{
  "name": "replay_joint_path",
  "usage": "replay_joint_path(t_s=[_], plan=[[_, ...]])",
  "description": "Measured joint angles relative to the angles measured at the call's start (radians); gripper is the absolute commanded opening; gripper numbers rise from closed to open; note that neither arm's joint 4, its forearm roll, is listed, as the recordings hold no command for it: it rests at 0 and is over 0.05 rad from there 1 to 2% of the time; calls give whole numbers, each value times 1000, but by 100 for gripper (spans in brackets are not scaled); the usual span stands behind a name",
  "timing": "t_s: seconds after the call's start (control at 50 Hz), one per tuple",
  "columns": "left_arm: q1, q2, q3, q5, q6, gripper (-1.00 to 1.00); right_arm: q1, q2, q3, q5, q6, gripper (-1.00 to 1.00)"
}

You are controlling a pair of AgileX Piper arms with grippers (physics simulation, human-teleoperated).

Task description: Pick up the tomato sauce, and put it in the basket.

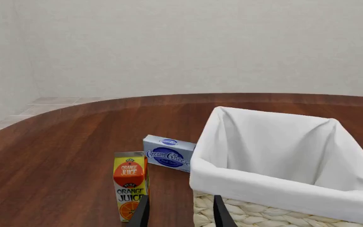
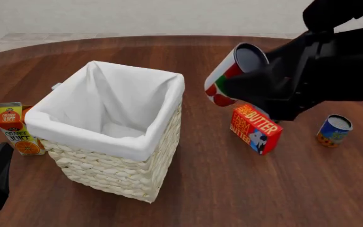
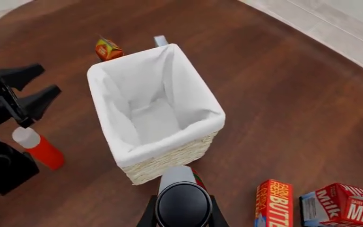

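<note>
The right gripper (image 2: pixel 252 85) is clamped on the tomato sauce (image 2: pixel 232 74), held tilted in the air beside the basket (image 2: pixel 137 146), so the carry is underway; next it needs moving over the lining and releasing.

Tomato sauce (image 2: pixel 232 75), small cylindrical can, red, white and green label, grey metal top, tilted, raised off the table, right of the basket (image 2: pixel 115 142), large square cream wicker, white cloth lining, upright
</note>
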Motion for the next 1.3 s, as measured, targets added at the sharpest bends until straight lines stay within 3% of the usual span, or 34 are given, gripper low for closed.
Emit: replay_joint_path(t_s=[1.3], plan=[[0,0,0,0,0,100,93,376,-347,19,-36,-100]])
